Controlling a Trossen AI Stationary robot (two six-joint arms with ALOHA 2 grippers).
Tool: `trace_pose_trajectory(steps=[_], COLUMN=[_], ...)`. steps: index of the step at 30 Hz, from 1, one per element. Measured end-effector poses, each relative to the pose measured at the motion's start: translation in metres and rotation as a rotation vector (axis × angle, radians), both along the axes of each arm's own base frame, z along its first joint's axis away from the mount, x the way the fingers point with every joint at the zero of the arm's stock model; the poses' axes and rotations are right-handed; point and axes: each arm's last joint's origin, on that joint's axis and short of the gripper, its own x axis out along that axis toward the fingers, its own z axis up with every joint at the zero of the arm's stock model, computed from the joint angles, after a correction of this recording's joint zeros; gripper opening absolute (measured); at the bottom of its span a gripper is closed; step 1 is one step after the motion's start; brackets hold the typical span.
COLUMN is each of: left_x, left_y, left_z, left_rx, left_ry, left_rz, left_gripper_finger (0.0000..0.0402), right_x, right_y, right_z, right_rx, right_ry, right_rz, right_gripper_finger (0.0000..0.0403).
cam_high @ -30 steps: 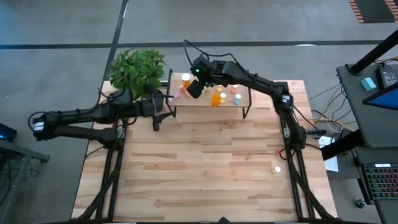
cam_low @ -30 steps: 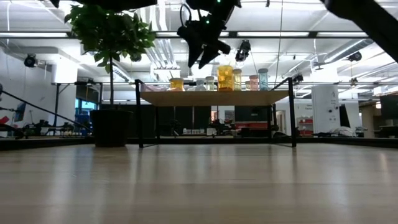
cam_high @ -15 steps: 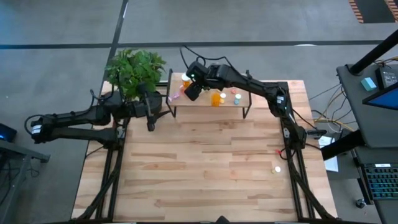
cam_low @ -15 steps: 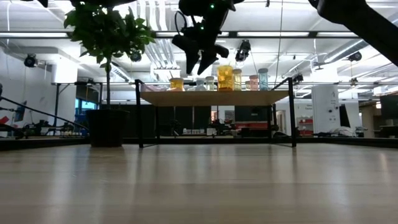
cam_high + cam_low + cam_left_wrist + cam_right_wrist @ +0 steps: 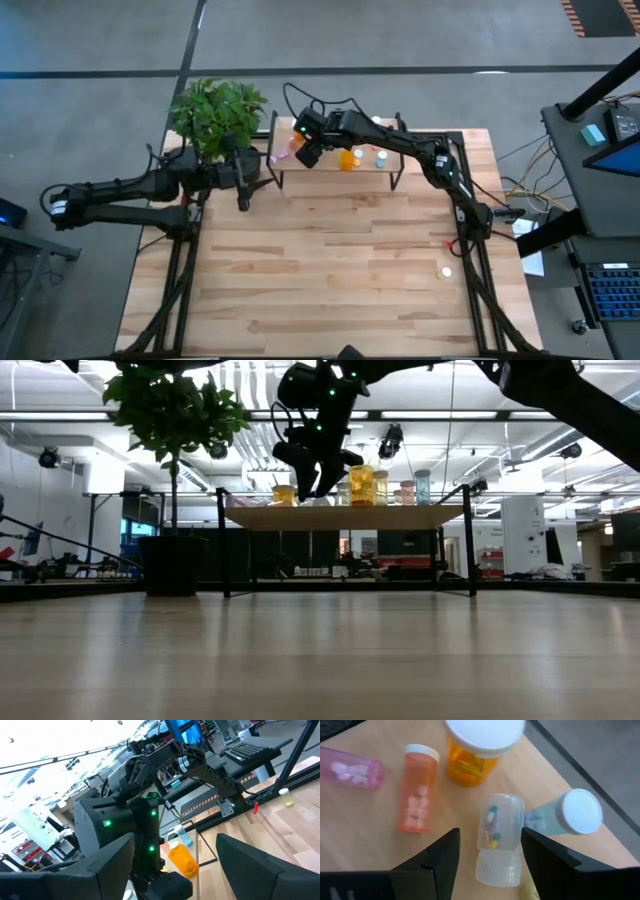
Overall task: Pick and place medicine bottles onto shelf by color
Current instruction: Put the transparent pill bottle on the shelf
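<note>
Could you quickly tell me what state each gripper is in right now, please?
Left gripper: open, empty, beside the plant.
Right gripper: open, holding nothing, over a clear bottle lying on the shelf.

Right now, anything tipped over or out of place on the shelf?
Yes. In the right wrist view, three bottles lie on their sides on the shelf: a pink one, an orange one and a clear one between the open right pincer's fingers. A white-capped bottle sits alone on the table.

We see translucent glossy plastic medicine bottles (image 5: 499,837) with smooth white caps, matt light wooden shelf (image 5: 380,851), matt black fingers (image 5: 427,865).
</note>
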Motion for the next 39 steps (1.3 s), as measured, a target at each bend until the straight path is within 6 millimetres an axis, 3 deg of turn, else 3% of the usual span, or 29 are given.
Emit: trace_pose_trajectory(steps=[24, 32, 36, 39], left_x=[0.001, 0.001, 0.001, 0.002], left_y=[0.0, 0.0, 0.0, 0.0], left_z=[0.001, 0.002, 0.002, 0.002], left_rx=[0.008, 0.01, 0.008, 0.007], left_ry=[-0.004, -0.019, -0.019, -0.016], left_rz=[0.0, 0.0, 0.0, -0.006], left_gripper_finger=[0.0264, 0.0264, 0.0264, 0.0264], right_x=[0.001, 0.001, 0.001, -0.005], right_y=[0.009, 0.011, 0.016, 0.025], right_z=[-0.007, -0.006, 0.001, 0.019], right_rx=[0.027, 0.028, 0.021, 0.003], right_ry=[0.098, 0.091, 0.076, 0.039], right_rz=[0.208, 0.203, 0.215, 0.23], right_gripper_finger=[0.0198, 0.0124, 0.0117, 0.0126])
